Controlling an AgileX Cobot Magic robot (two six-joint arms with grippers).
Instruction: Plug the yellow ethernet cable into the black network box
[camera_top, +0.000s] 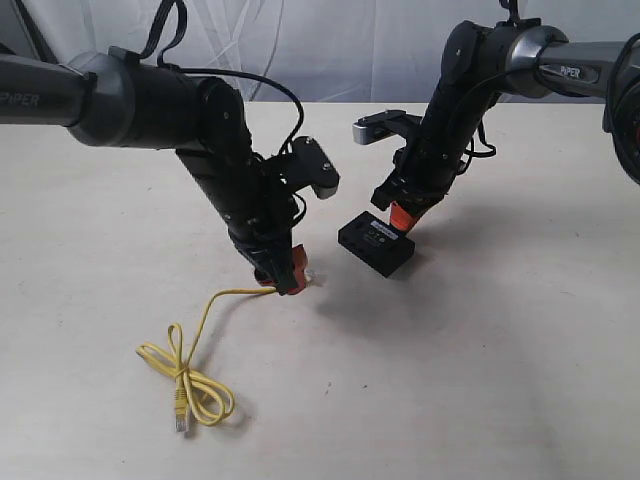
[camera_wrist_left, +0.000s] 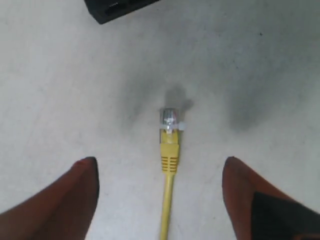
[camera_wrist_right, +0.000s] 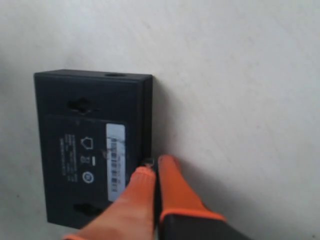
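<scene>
The yellow ethernet cable (camera_top: 190, 380) lies on the table in a loose knot, one clear plug (camera_top: 181, 422) near the front. Its other plug (camera_wrist_left: 169, 118) lies flat and points towards the black network box (camera_wrist_left: 115, 7). My left gripper (camera_wrist_left: 160, 162) is open and straddles the cable (camera_wrist_left: 169, 170) just behind that plug without touching it. The box (camera_top: 375, 243) lies right of it, white label strip (camera_wrist_right: 116, 160) facing up. My right gripper (camera_wrist_right: 154, 165) is shut, its orange fingertips (camera_wrist_right: 142, 175) resting at the box's (camera_wrist_right: 75, 145) long edge; in the exterior view this gripper (camera_top: 400, 218) meets the box's far side.
The pale table (camera_top: 500, 360) carries only the cable and the box. A white curtain (camera_top: 330, 40) hangs behind the far edge. Both dark arms lean in over the middle, the left one (camera_top: 210, 130) above the cable's far end.
</scene>
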